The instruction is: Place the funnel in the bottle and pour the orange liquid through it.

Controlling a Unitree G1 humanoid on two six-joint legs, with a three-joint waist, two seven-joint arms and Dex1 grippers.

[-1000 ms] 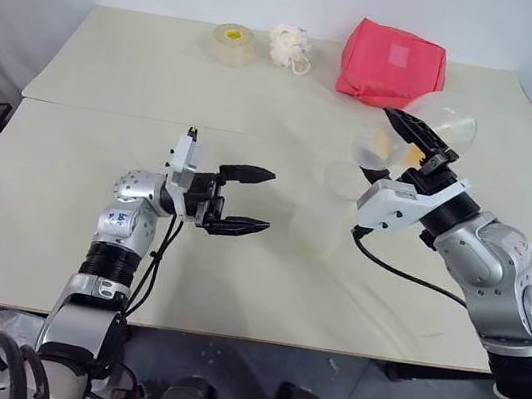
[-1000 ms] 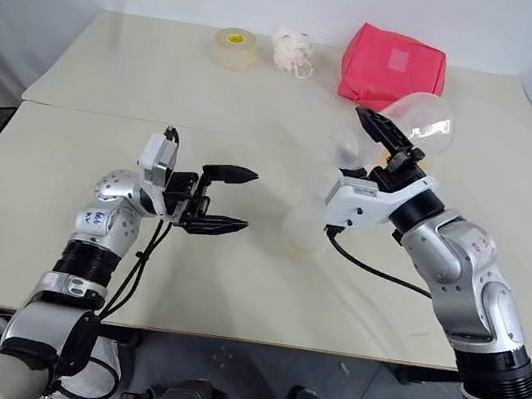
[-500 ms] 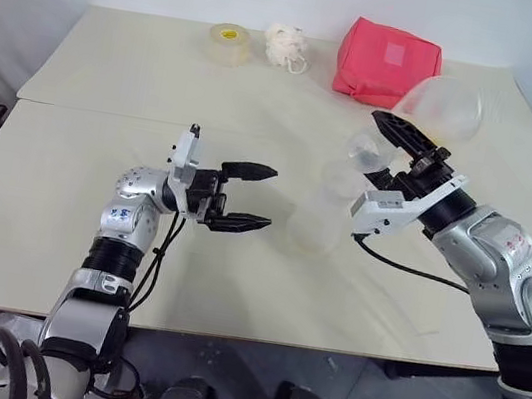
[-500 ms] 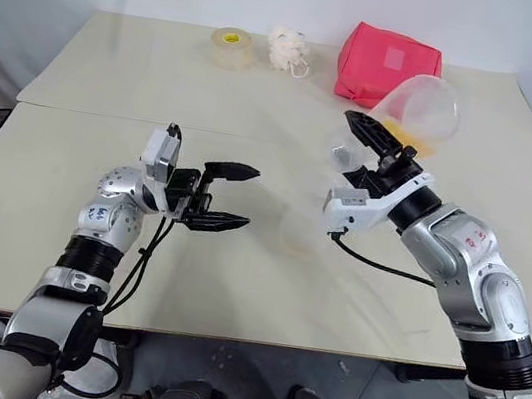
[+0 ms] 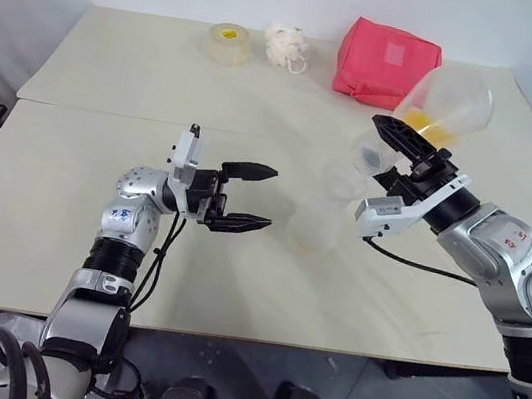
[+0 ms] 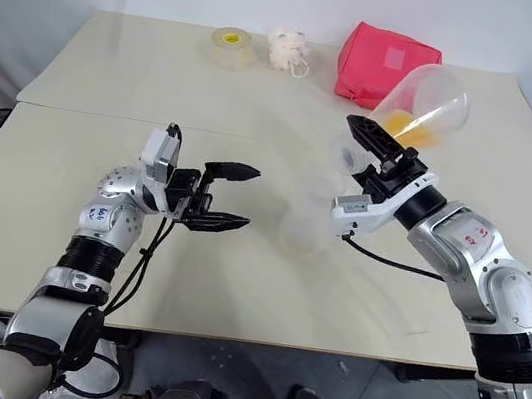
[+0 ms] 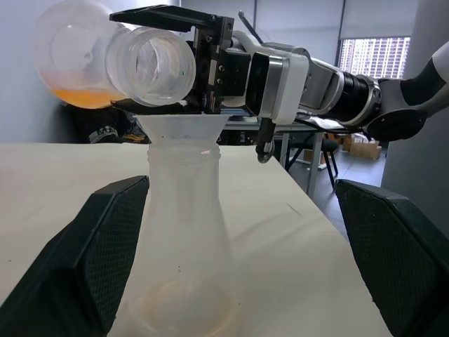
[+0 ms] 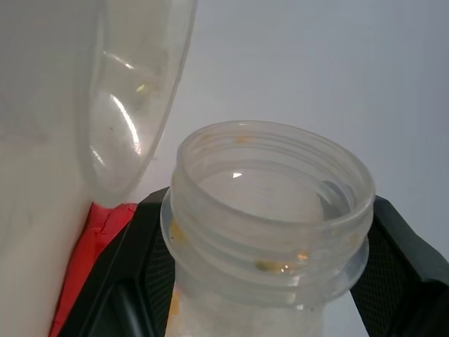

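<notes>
Two clear flasks, funnel point(image 7: 181, 128) seated in bottle point(image 7: 184, 232), right tool point(image 5: 402, 152) pinching tilted flask point(image 5: 441, 104) of orange liquid point(image 5: 422, 121), left tool point(image 5: 246, 196) spread.

Bright even light, soft shadows, sharp focus

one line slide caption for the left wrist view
Right hand tips a flask of orange liquid over the funnel seated in the bottle.

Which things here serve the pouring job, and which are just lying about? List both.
Job: funnel, bottle, orange liquid, held flask.
Lying about: tape roll, white fluffy bundle, red pouch.
</notes>
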